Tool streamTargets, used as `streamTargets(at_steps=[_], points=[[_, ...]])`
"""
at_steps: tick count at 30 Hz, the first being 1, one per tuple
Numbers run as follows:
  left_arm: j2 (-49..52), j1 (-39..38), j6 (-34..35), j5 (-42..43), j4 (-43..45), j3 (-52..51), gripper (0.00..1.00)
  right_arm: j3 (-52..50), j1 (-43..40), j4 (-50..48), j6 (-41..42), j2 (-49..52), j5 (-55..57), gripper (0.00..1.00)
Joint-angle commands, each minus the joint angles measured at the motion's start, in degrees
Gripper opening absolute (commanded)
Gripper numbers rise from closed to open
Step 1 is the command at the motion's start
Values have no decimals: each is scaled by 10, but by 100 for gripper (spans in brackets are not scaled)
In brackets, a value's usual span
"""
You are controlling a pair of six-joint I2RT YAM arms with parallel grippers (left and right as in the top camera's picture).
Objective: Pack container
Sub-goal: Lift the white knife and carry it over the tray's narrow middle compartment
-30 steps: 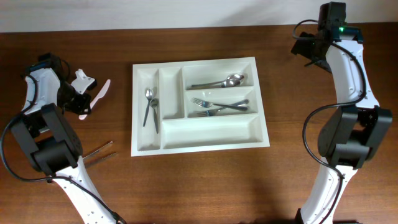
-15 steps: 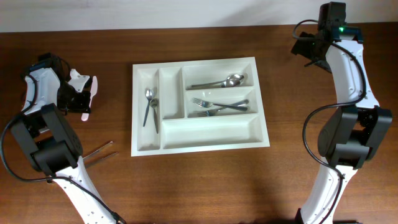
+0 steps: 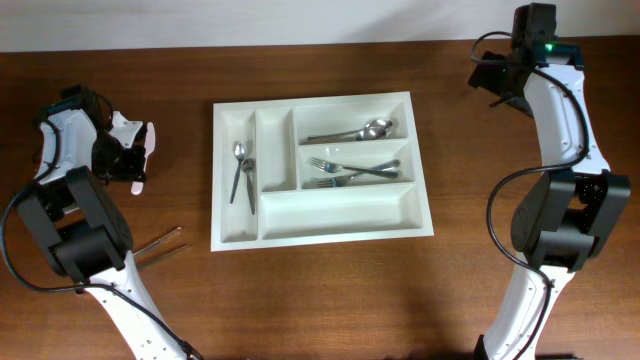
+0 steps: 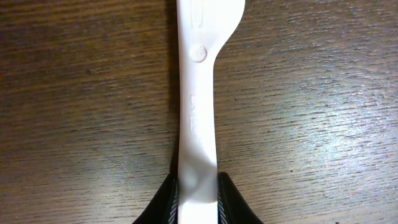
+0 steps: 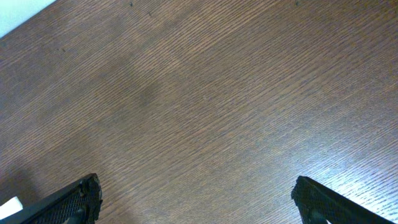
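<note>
The container, a white cutlery tray [image 3: 320,228], lies mid-table. It holds two spoons [image 3: 241,170] in a narrow left compartment, spoons [image 3: 355,131] in the top long one and forks [image 3: 350,172] in the middle one. My left gripper [image 3: 133,160] is at the far left, low over the wood. It is shut on the handle of a white plastic utensil [image 4: 198,93], whose head runs out of the left wrist view; the utensil also shows in the overhead view [image 3: 148,138]. My right gripper [image 5: 196,199] is open and empty over bare wood at the back right [image 3: 492,76].
A thin metal utensil [image 3: 160,243] lies on the table near the left arm's base, left of the tray's front corner. The table's back edge runs close behind the right gripper.
The pale utensil stuck out to the right of my left gripper a second ago. It now lies closer in, nearly in line with the gripper. The right arm has not moved.
</note>
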State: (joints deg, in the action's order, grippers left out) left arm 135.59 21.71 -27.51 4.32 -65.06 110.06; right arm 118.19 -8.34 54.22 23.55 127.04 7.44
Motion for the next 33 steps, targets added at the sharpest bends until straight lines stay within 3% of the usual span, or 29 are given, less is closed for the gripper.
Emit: streamTargets(at_steps=[1,19,33], points=[[-3,0,9,4,-4,14,2,9,0,0,1,7,1,99],[-4,-61,14,5,-63,155,2,9,0,0,1,7,1,99],[-4,-207,205,9,-160,200,2,9,0,0,1,7,1,99]])
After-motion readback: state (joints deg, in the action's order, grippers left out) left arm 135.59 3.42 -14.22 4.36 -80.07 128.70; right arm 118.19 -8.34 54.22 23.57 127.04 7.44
